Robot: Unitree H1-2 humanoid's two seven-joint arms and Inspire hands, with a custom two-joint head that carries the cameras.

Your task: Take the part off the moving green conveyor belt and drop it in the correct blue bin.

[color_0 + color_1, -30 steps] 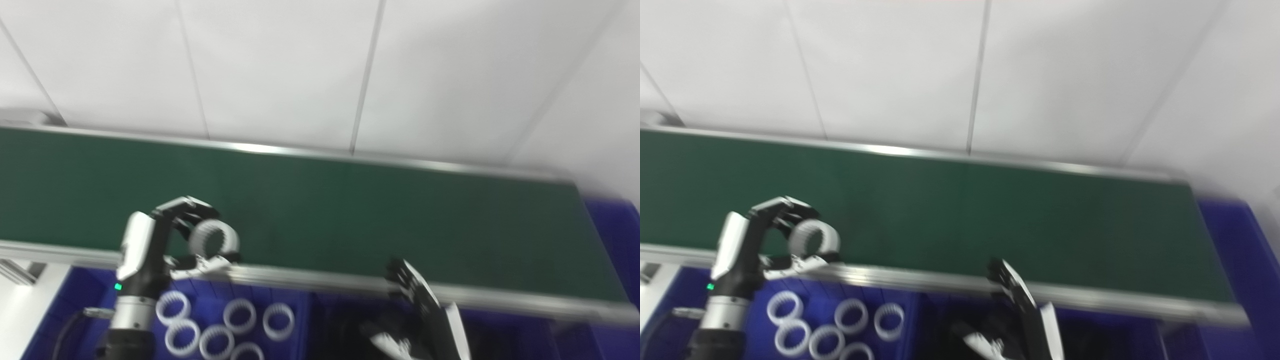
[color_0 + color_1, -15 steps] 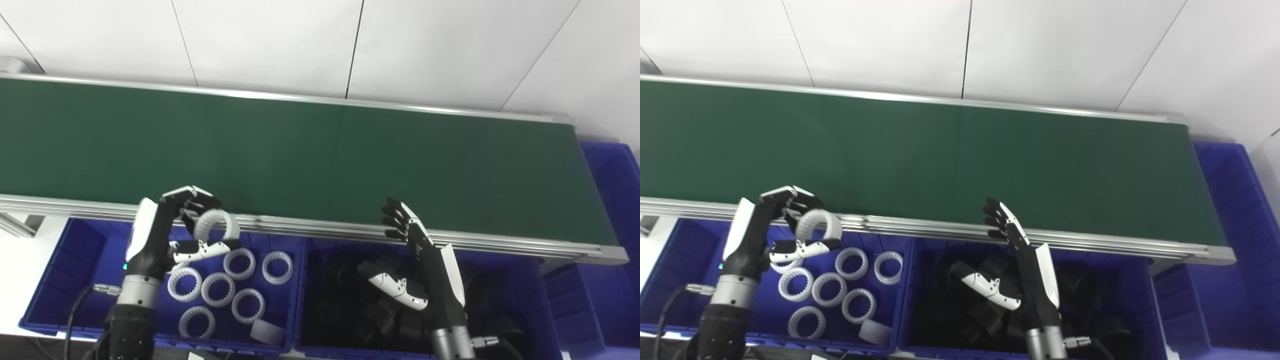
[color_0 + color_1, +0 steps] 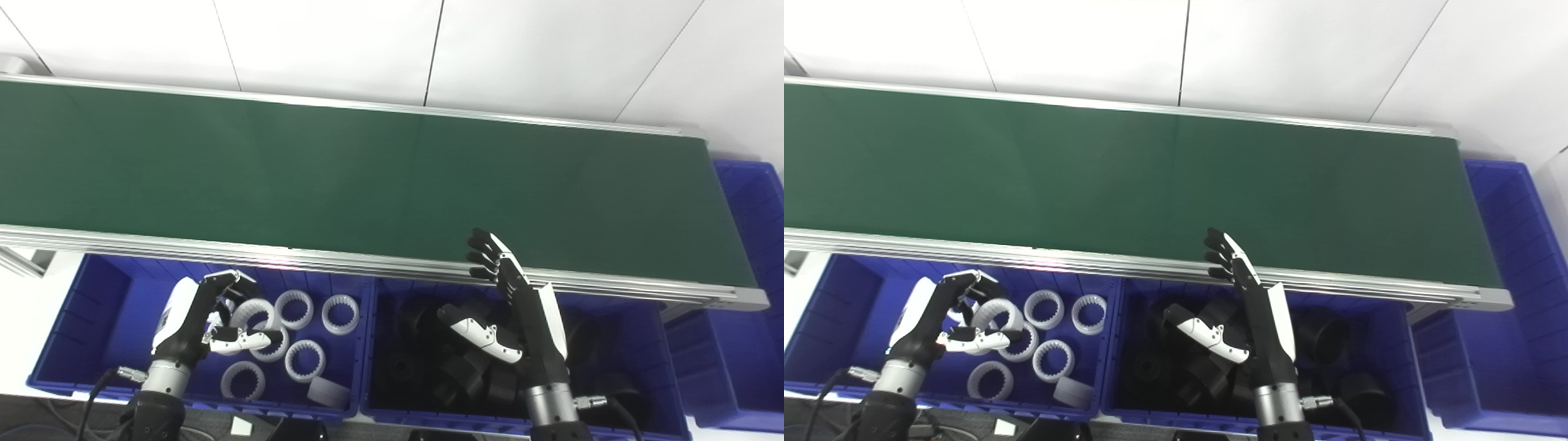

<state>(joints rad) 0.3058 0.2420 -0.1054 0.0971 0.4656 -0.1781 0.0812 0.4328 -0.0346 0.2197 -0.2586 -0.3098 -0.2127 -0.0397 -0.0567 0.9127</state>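
Left hand (image 3: pixel 205 318): has lowered ring (image 3: pixel 250 310) from belt (image 3: pixel 367 177) into left bin (image 3: pixel 79 318), fingers gripping; release due. Right hand (image 3: pixel 514 306): spread, empty.

Conveyor belt (image 3: pixel 367 177) cut off at left edge; black parts (image 3: pixel 441 367) in bin indistinct; far-right bin (image 3: pixel 753 202) cropped.
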